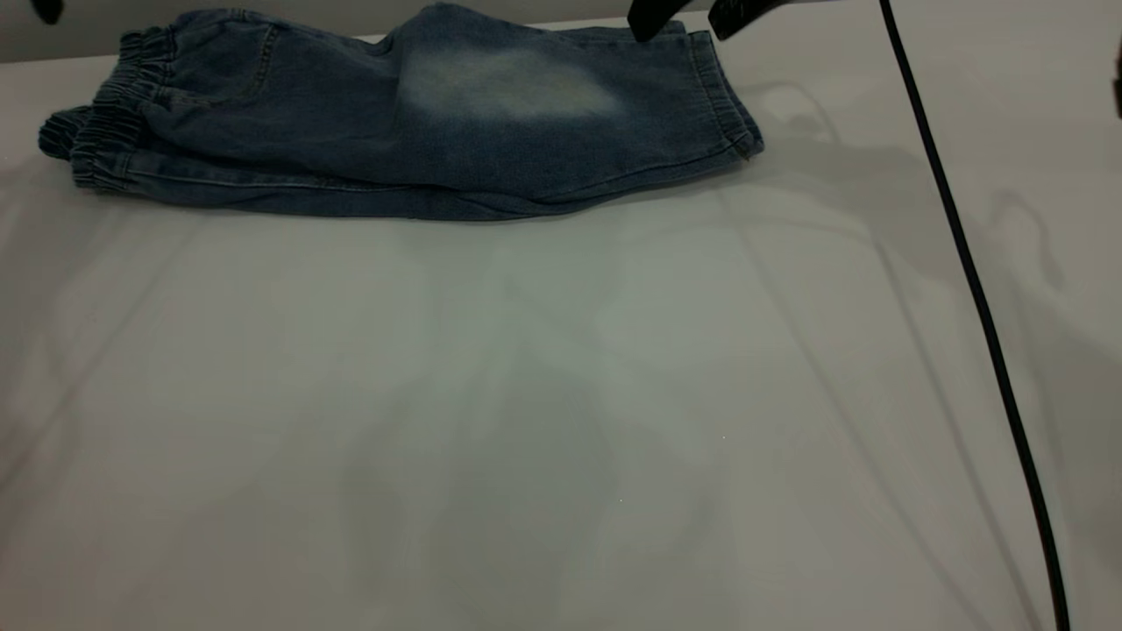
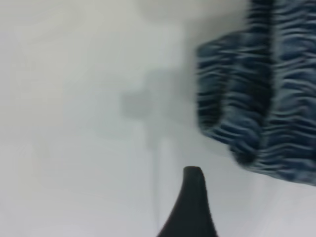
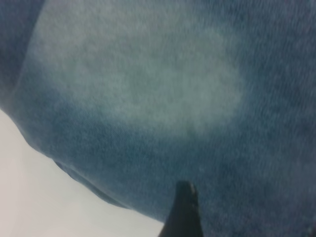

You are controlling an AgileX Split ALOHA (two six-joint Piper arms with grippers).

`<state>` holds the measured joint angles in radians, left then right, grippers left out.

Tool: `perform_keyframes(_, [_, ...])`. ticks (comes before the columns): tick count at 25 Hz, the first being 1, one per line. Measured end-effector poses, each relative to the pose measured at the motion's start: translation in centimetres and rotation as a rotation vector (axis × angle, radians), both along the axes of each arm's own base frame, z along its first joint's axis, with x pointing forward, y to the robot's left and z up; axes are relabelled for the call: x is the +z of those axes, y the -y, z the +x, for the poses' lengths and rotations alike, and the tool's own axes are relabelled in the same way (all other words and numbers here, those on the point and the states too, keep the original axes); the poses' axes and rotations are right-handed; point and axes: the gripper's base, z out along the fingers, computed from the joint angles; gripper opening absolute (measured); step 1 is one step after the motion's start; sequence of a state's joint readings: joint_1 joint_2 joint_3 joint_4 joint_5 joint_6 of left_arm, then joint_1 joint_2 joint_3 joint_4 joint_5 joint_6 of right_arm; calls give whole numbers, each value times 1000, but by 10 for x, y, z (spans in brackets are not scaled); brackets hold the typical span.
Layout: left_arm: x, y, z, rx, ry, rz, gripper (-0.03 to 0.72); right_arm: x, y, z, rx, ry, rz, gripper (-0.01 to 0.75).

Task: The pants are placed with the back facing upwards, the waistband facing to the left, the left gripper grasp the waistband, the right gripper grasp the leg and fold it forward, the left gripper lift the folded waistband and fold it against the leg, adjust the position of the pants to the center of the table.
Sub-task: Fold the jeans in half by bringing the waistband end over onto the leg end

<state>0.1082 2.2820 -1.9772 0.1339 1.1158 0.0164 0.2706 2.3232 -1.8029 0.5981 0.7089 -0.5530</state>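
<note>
I read the pants point(image 1: 394, 131) as already folded once lengthwise: one leg point(image 1: 526, 96) with its pale faded oval lies on top, and the doubled waistband point(image 1: 105, 140) shows two stacked gathered layers at the exterior view's left end. The garment sits along the far edge of the surface point(image 1: 526, 421), well away from its middle.

My right claw point(image 1: 684, 19) hangs just above the hem end of the leg, near the top of the exterior view. Two dark tips show there with a gap between them and no denim caught, so I judge the fingers apart and empty. Its wrist camera looks straight down on the faded patch, with one fingertip point(image 3: 183, 207) over the cloth.

My left claw point(image 1: 46, 9) is barely in view at the upper left corner, off the cloth. Its wrist camera shows one fingertip point(image 2: 192, 197) over bare surface, with the ruched band beside it; I cannot tell whether that claw is apart or together.

Left to do, by my judgement: take the waistband, fold it over onto the leg, then bring the bundle to the centre.
</note>
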Motion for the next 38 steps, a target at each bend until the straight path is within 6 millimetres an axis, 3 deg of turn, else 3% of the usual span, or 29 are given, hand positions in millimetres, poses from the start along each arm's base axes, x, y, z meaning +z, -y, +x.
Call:
perform_keyframes(15, [-73, -1, 16, -42, -25, -6, 561, 2, -1, -3, 23, -32, 3, 538])
perform_keyframes(27, [-109, 8, 23, -31, -4, -117, 561, 1, -1, -3, 28, -34, 1, 531])
perform_keyframes(34, [-117, 11, 22, -20, -17, -150, 545, 2, -3, -2, 21, -12, 1, 531])
perform_keyframes(38, [-111, 11, 22, -21, -16, -150, 438, 4, -16, -2, 25, 42, 1, 531])
